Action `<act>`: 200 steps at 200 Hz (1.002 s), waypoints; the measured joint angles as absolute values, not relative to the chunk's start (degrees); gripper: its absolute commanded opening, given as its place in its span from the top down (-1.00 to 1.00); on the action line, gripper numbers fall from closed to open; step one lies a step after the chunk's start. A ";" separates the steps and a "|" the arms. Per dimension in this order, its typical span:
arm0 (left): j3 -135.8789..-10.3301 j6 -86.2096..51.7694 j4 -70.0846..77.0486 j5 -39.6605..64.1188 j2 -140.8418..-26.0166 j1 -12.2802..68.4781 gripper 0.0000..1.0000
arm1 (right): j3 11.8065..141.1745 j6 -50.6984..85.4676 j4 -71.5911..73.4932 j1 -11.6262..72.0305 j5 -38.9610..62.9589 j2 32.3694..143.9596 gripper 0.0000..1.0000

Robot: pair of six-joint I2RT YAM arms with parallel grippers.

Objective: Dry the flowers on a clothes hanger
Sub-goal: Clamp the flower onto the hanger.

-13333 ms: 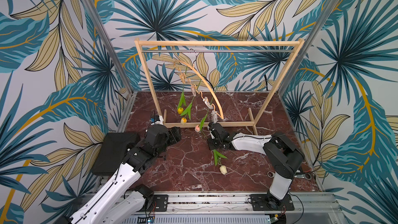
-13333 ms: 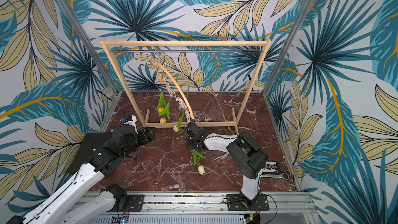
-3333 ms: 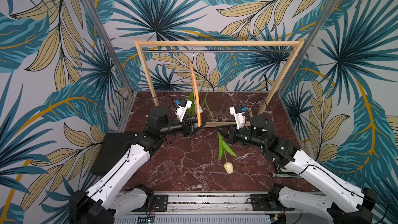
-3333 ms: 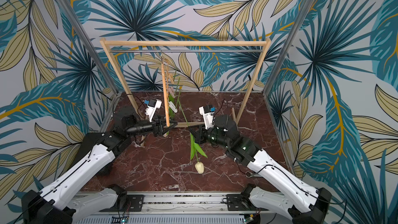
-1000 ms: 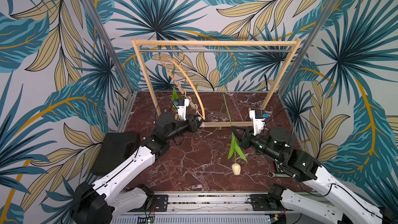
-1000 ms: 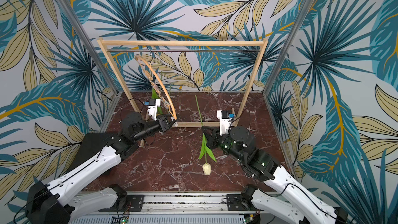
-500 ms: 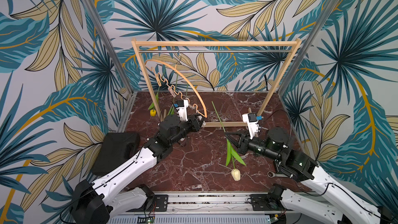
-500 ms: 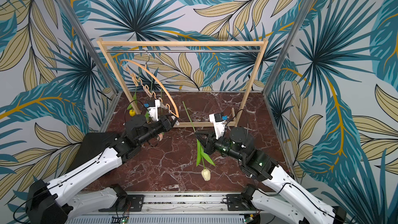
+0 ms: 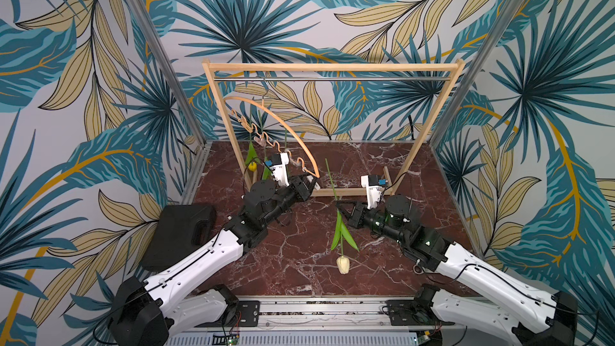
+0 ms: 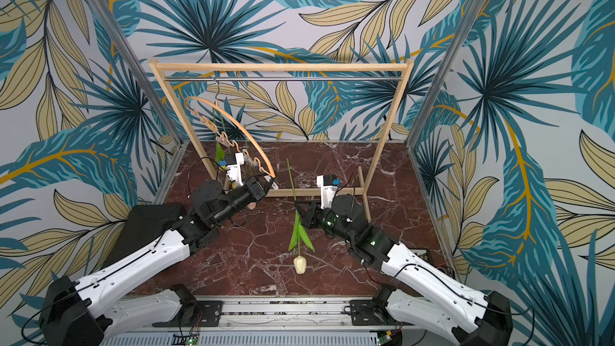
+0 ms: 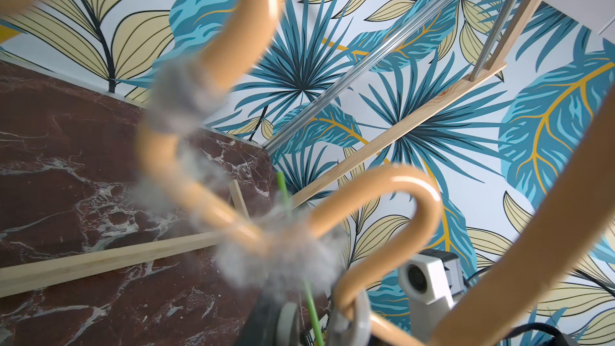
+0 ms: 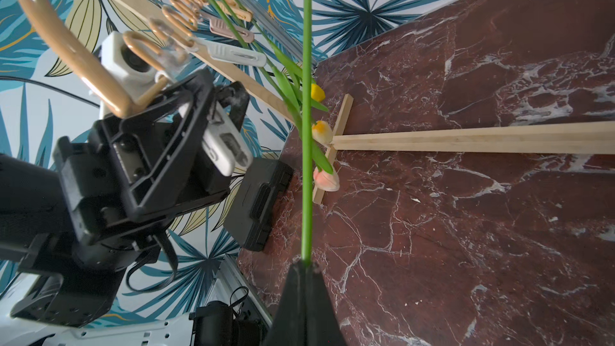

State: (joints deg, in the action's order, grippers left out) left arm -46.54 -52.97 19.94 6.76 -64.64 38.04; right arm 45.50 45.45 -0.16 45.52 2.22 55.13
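My right claw [image 9: 339,206] is clamped hard on the cream tulip [image 9: 343,264] stem, with the head down over the marble floor [image 9: 293,251]. My left claw [image 9: 311,183] is nipping a white clip [image 12: 228,148] at the low end of the clothes hanger [image 11: 404,174]. The hanger is tilted, its hook on the rack rail [image 9: 332,78]. The pink [image 12: 327,179], orange-yellow [image 12: 322,131] and yellow [image 12: 317,92] tulips hang head-down from it.

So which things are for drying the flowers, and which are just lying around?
For the job: cream tulip in the right claw; clothes hanger, its white clip in the left claw; three hung tulips; wooden rack.
Lying about: black case; small metal tool.
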 measured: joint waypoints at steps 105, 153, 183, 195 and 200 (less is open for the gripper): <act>-51.57 -54.89 25.15 10.61 -75.77 38.37 0.86 | 45.30 45.12 0.95 45.52 -1.56 54.06 1.00; -57.17 -55.07 25.28 11.84 -81.34 41.30 0.86 | 44.88 43.92 -0.38 45.52 -2.17 49.80 1.00; -57.80 -55.07 25.63 12.25 -82.56 42.52 0.86 | 43.57 43.90 -1.21 45.54 -4.71 47.09 1.00; -57.80 -55.07 25.80 12.23 -82.61 42.57 0.86 | 42.33 44.14 -1.76 45.54 -6.50 45.32 1.00; -57.80 -55.09 25.91 12.23 -82.61 42.57 0.86 | 41.78 44.23 -2.00 45.52 -7.29 44.51 1.00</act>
State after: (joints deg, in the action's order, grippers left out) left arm -57.80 -55.09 25.91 12.23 -82.61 42.57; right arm 41.78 44.23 -2.00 45.52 -7.29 44.51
